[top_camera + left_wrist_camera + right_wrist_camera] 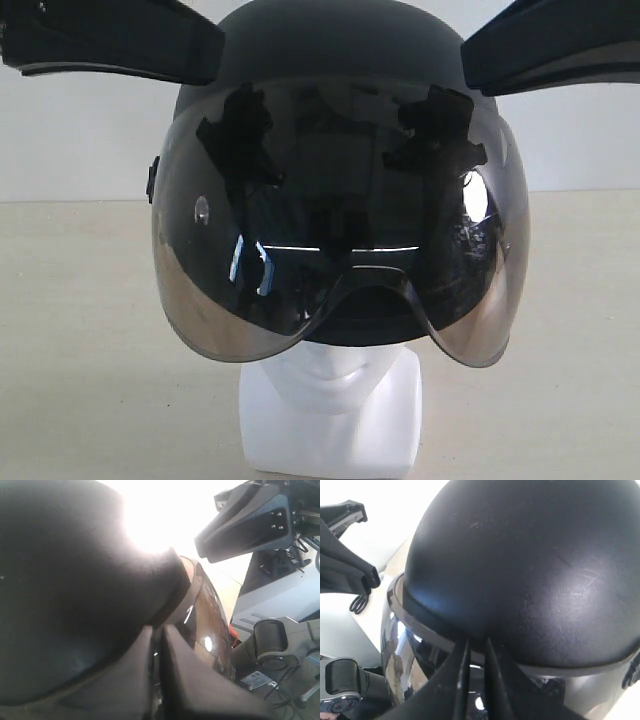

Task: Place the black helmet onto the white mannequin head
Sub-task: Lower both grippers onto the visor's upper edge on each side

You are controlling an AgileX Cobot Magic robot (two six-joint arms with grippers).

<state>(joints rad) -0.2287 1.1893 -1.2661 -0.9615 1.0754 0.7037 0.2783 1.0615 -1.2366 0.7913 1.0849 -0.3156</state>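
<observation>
The black helmet (pixel 330 45) sits over the white mannequin head (pixel 330 410), its smoky visor (pixel 340 230) covering the face so that only chin, neck and square base show. My left gripper (pixel 213 55) reaches in from the upper left, its tip against the shell just above the visor's top edge. My right gripper (pixel 468 62) mirrors it from the upper right. In the left wrist view the left gripper (pixel 157 628) has its fingers nearly together at the shell's (pixel 65 580) rim. The right gripper (pixel 476 641) shows the same narrow slit against the shell (pixel 530 565). Nothing shows between either pair.
The head stands near the front edge of a beige table (pixel 80 350) with a white wall behind. The left wrist view shows the other arm (pixel 250 520) across the helmet, with grey equipment and cables (pixel 280 645) beyond the table.
</observation>
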